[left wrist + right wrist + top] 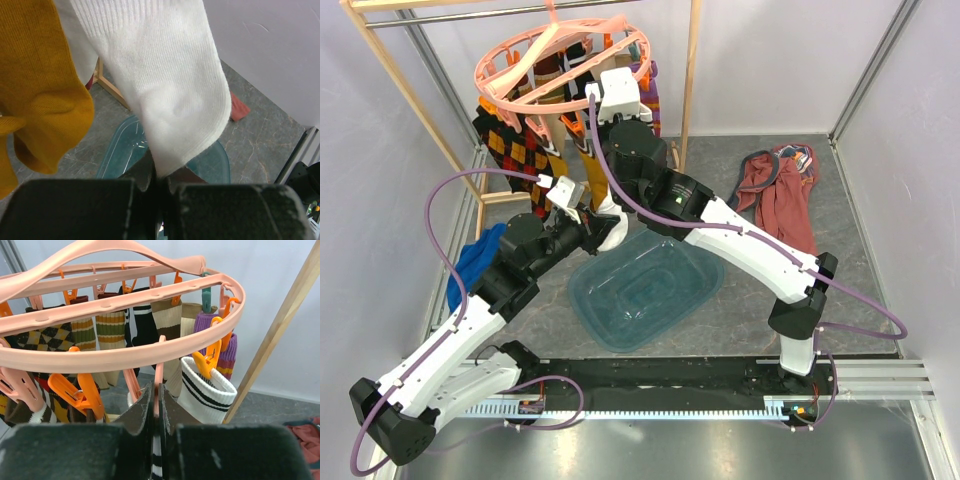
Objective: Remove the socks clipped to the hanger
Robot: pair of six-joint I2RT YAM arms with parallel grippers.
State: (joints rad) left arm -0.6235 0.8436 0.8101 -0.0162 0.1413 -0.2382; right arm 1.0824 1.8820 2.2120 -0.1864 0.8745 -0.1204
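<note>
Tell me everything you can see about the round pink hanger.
The hanger is a round salmon-pink ring of smooth plastic, crossed by straight bars with an arched piece on top. It hangs beside a wooden rack post. Orange clips and pink ones dangle from the ring and bars, gripping the cuffs of striped, argyle and plain socks. The right gripper is closed on one pink clip at the near rim. Below, the left gripper pinches the lower end of a hanging white sock.

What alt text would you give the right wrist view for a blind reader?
The robot's dark fingers pinch a pink clip hanging from a salmon-pink ring hanger crowded with clipped socks. A white black-striped sock hangs at right beside a wooden post.
</note>
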